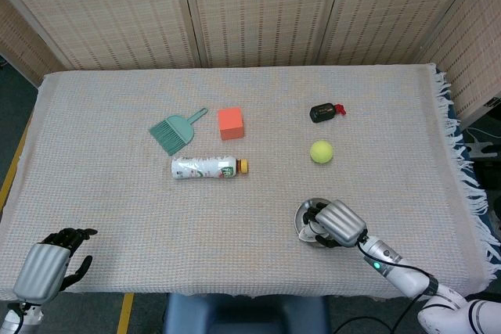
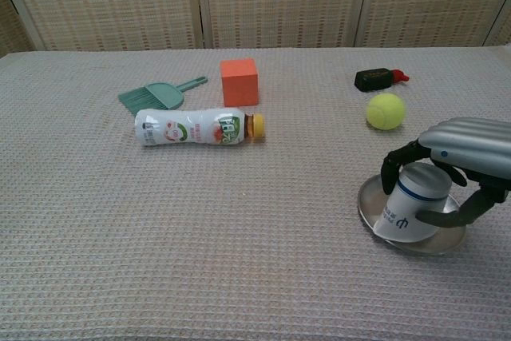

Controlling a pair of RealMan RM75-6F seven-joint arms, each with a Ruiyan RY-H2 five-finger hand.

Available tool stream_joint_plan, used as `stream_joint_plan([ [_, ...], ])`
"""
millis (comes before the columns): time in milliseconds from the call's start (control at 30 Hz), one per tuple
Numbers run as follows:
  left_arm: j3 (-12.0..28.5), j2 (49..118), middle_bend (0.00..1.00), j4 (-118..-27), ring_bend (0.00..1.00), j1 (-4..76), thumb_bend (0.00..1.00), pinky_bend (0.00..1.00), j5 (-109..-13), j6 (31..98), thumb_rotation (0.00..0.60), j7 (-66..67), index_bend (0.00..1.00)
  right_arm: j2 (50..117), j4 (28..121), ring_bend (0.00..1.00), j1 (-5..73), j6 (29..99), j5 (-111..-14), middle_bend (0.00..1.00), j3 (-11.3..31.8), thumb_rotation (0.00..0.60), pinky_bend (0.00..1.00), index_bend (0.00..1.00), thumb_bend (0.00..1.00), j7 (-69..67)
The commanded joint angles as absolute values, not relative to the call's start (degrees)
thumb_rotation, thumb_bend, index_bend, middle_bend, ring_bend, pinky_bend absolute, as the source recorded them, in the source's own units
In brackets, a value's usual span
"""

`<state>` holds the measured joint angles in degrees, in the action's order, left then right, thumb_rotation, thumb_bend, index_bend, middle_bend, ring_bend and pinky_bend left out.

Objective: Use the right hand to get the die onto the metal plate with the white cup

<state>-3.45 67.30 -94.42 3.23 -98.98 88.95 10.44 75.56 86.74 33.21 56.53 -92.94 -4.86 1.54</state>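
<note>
Silver-backed, the right hand (image 2: pixel 463 167) curls its dark fingers (image 2: pixel 393 167) around the white cup (image 2: pixel 415 202), which sits upside down and tilted on the metal plate (image 2: pixel 369 197). A blue band rings the cup near its upturned base, and a dark logo mark shows on its side; it is too small to read. In the head view the same hand covers most of the plate.

Whether a die lies under the cup cannot be told; the cup and the hand hide that spot in both views.

Beyond the hand, further from the robot, lies a yellow-green ball (image 1: pixel 320 151), and past that a small black object (image 1: pixel 322 112) with a red tip. Well off toward the robot's left lies a bottle (image 1: pixel 208 167) on its side, with a white label printed in green and red, its text unreadable, and a yellow cap. Behind it stand an orange cube (image 1: pixel 230 123) and a teal dustpan (image 1: pixel 175 130).

The left hand (image 1: pixel 48 265) hangs at the near edge of the counter (image 1: pixel 94 193), far from the right one, its fingers apart and holding nothing.

A beige waffle-weave cloth with a fringed edge covers the counter. Woven cane screens close off the back.
</note>
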Motion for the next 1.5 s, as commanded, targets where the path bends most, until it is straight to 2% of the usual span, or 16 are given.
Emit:
stream_joint_plan([
  [33, -3.45, 67.29, 0.39, -94.48, 0.33, 3.22, 0.36, 0.49, -99.04, 88.97, 0.600, 10.54, 0.30, 75.76, 85.61, 0.38, 32.65, 57.23, -93.27, 0.50, -5.00, 0.600, 0.68, 0.59, 0.28, 3.43],
  [433, -3.42, 67.23, 0.39, -94.61, 0.33, 3.25, 0.36, 0.49, -98.87, 88.80, 0.600, 10.60, 0.30, 81.82, 73.77, 0.38, 31.05, 63.23, -96.11, 0.50, -3.91, 0.600, 0.68, 0.59, 0.28, 10.13],
  [733, -3.49, 67.18, 0.39, -94.68, 0.33, 3.21, 0.36, 0.49, -98.95, 88.84, 0.600, 10.56, 0.30, 76.90, 82.81, 0.38, 33.27, 57.06, -94.40, 0.50, -6.07, 0.600, 0.68, 0.59, 0.28, -8.98],
  [933, -3.49, 67.17, 0.39, -94.70, 0.33, 3.22, 0.36, 0.49, -98.97, 88.80, 0.600, 10.60, 0.30, 80.44, 74.36, 0.38, 31.68, 62.89, -96.37, 0.50, -4.08, 0.600, 0.68, 0.59, 0.28, 2.66],
  [1167, -3.47, 67.18, 0.39, -94.74, 0.33, 3.27, 0.36, 0.49, -98.83, 88.60, 0.600, 10.69, 0.30, 84.36, 66.93, 0.38, 30.58, 66.64, -96.76, 0.50, -2.41, 0.600, 0.68, 0.59, 0.28, 10.71],
  [1267, -3.46, 67.18, 0.39, -94.74, 0.33, 3.26, 0.36, 0.49, -98.82, 88.63, 0.600, 10.69, 0.30, 83.86, 68.85, 0.38, 30.56, 64.71, -95.57, 0.50, -3.03, 0.600, 0.68, 0.59, 0.28, 6.58],
  [1400, -3.47, 67.19, 0.39, -94.73, 0.33, 3.27, 0.36, 0.50, -98.80, 88.56, 0.600, 10.76, 0.30, 80.01, 76.11, 0.38, 32.00, 59.21, -93.78, 0.50, -4.37, 0.600, 0.68, 0.59, 0.28, -2.72],
  [1500, -3.48, 67.16, 0.39, -94.75, 0.33, 3.27, 0.36, 0.50, -98.80, 88.55, 0.600, 10.73, 0.30, 78.23, 78.81, 0.38, 32.91, 57.70, -94.14, 0.50, -5.05, 0.600, 0.68, 0.59, 0.28, -7.47],
])
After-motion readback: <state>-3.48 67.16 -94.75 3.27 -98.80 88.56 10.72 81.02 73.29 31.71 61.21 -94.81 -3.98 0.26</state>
